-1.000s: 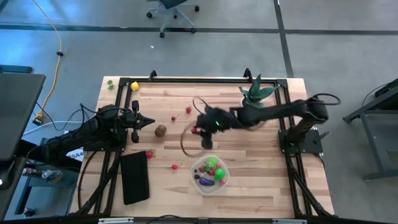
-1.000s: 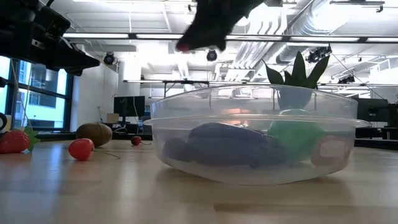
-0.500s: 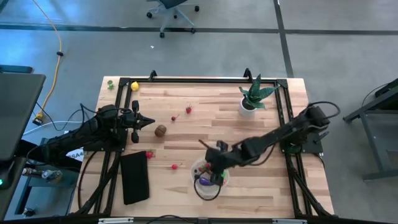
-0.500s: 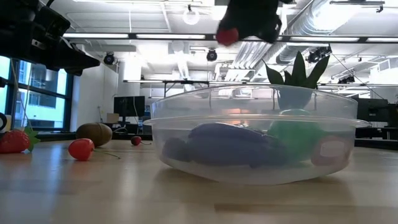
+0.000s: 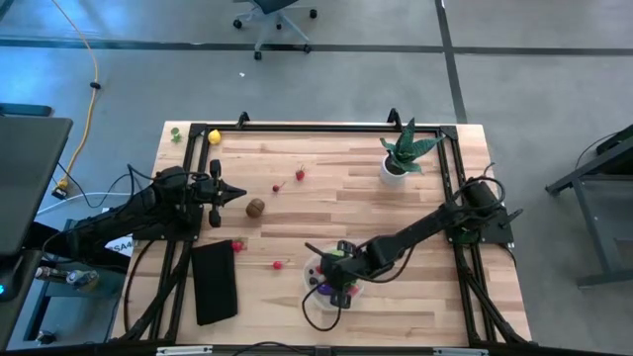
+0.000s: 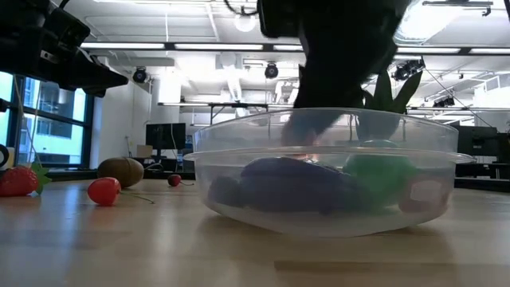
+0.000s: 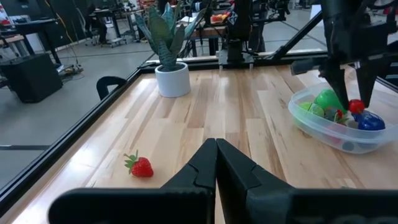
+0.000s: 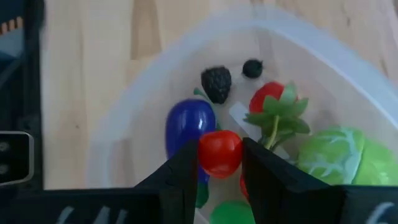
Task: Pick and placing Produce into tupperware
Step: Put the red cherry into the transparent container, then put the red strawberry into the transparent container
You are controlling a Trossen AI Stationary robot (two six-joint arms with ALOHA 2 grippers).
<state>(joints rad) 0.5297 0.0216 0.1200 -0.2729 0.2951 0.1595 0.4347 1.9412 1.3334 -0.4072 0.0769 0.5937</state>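
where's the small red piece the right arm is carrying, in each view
High view: hidden under the right pincer, above the tupperware.
Low view: not distinguishable; the dark arm dips into the tupperware.
Left wrist view: small red piece between the fingers, over the tupperware.
Right wrist view: small red piece clamped at centre.
Shared landmark: the tupperware.

Grey concrete floor surrounds the wooden table — a yellow cable trails across it, an office chair beyond. White ceiling ducts and strip lights overhead — windows at one side.
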